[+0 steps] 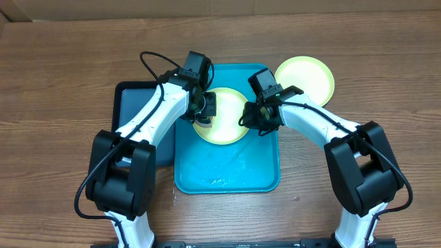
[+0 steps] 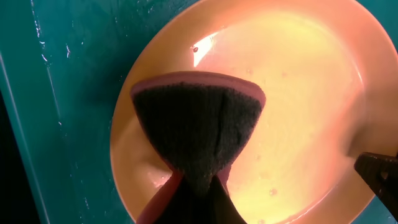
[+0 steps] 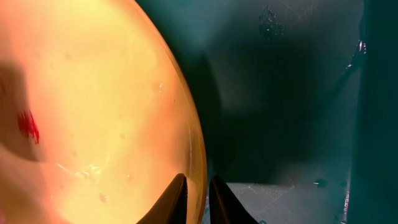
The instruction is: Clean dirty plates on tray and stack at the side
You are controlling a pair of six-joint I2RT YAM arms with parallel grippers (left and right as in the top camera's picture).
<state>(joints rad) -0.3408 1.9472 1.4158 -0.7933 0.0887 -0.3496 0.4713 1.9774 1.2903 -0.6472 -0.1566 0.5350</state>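
Left claw (image 2: 189,186) grips a dark pink-backed sponge (image 2: 199,121); right claw (image 3: 198,193) is open around the rim of the pale yellow-green round plastic plate (image 3: 93,93). I'd scrub flat across its red smear (image 3: 28,127).
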